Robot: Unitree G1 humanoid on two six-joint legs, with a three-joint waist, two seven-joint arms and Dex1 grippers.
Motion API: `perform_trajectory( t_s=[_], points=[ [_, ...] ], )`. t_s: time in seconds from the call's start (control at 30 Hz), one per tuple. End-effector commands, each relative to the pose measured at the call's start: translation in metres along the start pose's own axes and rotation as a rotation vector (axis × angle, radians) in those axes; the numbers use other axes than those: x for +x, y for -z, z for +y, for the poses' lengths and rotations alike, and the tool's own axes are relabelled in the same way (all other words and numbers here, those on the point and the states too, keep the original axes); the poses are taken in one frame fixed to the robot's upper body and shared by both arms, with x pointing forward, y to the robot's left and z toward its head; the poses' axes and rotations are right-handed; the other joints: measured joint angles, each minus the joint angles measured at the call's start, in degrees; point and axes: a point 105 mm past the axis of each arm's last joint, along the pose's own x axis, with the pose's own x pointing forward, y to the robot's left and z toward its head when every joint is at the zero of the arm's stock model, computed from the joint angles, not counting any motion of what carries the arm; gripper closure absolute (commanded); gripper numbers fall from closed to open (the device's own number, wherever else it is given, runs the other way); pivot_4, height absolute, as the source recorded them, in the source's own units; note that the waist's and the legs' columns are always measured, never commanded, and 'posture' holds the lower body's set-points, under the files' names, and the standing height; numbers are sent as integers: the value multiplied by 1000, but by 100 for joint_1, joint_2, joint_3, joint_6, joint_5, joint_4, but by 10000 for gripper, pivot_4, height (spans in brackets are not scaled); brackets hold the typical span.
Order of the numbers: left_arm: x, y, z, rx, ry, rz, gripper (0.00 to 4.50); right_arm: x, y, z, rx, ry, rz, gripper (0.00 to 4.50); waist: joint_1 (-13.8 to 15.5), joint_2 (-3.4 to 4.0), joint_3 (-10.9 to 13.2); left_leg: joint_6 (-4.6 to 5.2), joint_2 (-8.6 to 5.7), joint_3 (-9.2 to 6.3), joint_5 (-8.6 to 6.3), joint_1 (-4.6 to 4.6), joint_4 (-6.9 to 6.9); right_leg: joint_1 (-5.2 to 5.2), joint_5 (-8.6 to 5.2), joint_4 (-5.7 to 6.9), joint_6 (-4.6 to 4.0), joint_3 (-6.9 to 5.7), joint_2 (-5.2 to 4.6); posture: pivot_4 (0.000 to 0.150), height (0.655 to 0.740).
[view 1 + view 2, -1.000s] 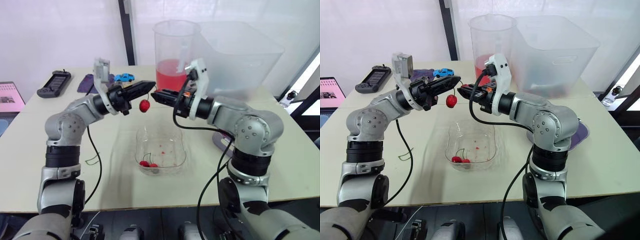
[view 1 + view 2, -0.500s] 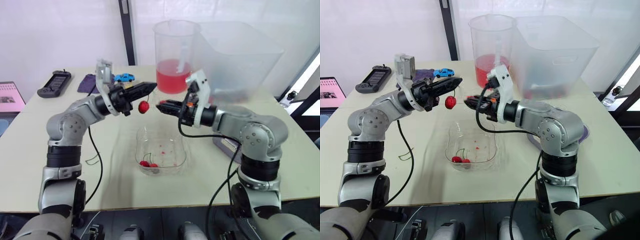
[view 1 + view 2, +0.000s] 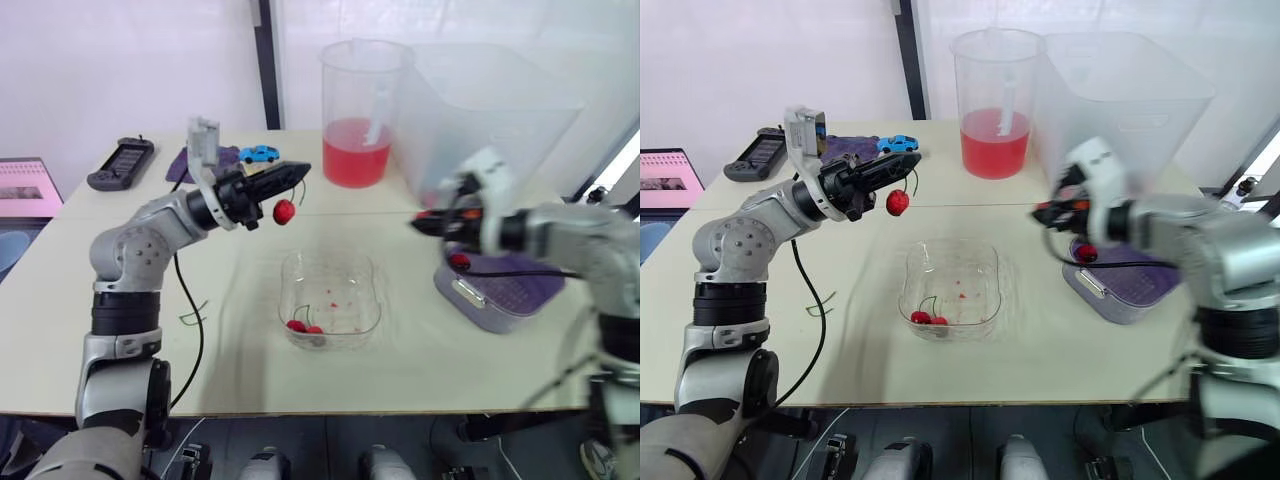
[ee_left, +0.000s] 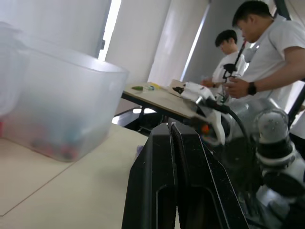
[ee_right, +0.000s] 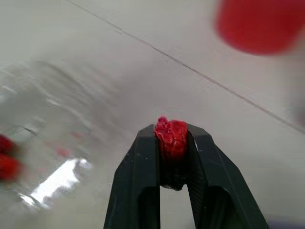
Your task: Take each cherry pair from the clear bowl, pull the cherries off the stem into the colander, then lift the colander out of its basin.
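Note:
My left gripper (image 3: 293, 174) is raised over the table's left half, shut on a thin stem from which one red cherry (image 3: 284, 211) hangs. Its fingers (image 4: 164, 143) press together in the left wrist view. My right gripper (image 3: 420, 222) is at the right, just left of the purple colander (image 3: 505, 298), shut on a red cherry (image 5: 170, 135). Another red cherry (image 3: 458, 261) shows just below it at the colander's edge. The clear bowl (image 3: 366, 278) sits at the table's middle with a cherry pair (image 3: 300, 326) in its near-left corner.
A pitcher of red liquid (image 3: 362, 110) and a large translucent tub (image 3: 490, 110) stand at the back. A blue toy car (image 3: 260, 154), a dark handset (image 3: 120, 163) and a purple cloth lie back left. A loose stem (image 3: 190, 318) lies left of the bowl. People stand beyond the table.
My right arm has swung right, away from the left gripper and the bowl, toward the colander with a cherry in its fingers. The left gripper has stayed put with the other cherry.

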Motion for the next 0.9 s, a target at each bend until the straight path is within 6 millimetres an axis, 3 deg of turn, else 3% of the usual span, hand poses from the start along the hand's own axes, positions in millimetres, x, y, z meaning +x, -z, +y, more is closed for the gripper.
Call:
perform_trajectory(
  t_s=[0.03, 0.13, 0.27, 0.3, 0.4, 0.53, 0.6, 0.67, 0.73, 0.83, 0.9],
  points=[
    [3, -11, -9, 63, 33, -39, 45000, -18, 17, -25, -85, 40, 117, 38901, -10, 0, 0, 0, 4, 3, 0, 3, 0, 0, 0, 1, 0, 1, 3, 1500, 7337],
    [4, -8, -11, 63, 38, -35, 45000, -28, 39, -40, -122, 72, 234, 38901, -40, 1, 0, 0, 9, 12, 0, 9, -3, -1, 0, 4, 0, 8, 7, 1500, 7337],
    [6, -6, -12, 65, 43, -27, 45000, -27, 64, -49, -132, 95, 320, 38901, -40, 0, 0, 0, 11, 13, 0, 9, -4, -2, 0, 3, 0, 9, 8, 1500, 7337],
    [7, -6, -12, 66, 45, -25, 45000, -27, 69, -50, -137, 94, 333, 32298, -29, 1, 0, 0, 11, 13, 0, 9, -4, -2, 0, 3, 0, 9, 8, 1500, 7337],
    [8, -6, -14, 69, 50, -20, 45000, -25, 74, -55, -134, 116, 328, 19554, -3, 0, 0, -1, 11, 13, 1, 8, -2, -2, 0, 4, 0, 9, 7, 1500, 7337],
    [9, -8, -15, 69, 57, -14, 45000, -32, 64, -60, -138, 132, 298, 261, 21, 1, 1, -3, 10, 12, 2, 8, 0, -2, 0, 4, 0, 8, 6, 1500, 7337],
    [10, -9, -16, 65, 58, -14, 45000, -38, 52, -62, -144, 142, 266, 261, 24, 1, 1, -3, 10, 12, 2, 7, 0, -2, 0, 4, 0, 8, 6, 1500, 7337],
    [12, -10, -15, 48, 53, -12, 45000, -40, 23, -58, -136, 132, 138, 261, 20, 3, 2, -3, 9, 13, 2, 7, 1, -2, 0, 4, 0, 9, 6, 1500, 7337],
    [17, -11, -15, 34, 60, -20, 45000, -33, -5, -35, -119, 35, 1, 261, 14, 3, 2, -3, 10, 11, 2, 7, 0, -2, 0, 4, 0, 9, 6, 1500, 7337],
    [23, -13, -15, 18, 57, -59, 45000, -14, -28, 34, -85, -261, -161, 261, -5, -2, 0, -3, 16, 0, 2, 9, -2, -1, 0, 4, 0, 7, 13, 1500, 7337],
    [27, -10, -16, 8, 62, -68, 45000, -5, -41, 66, -21, -389, -267, 261, -9, -4, -1, -7, 17, -8, 4, 9, 0, 3, 0, 4, 0, 1, 14, 1500, 7337]
  ],
)
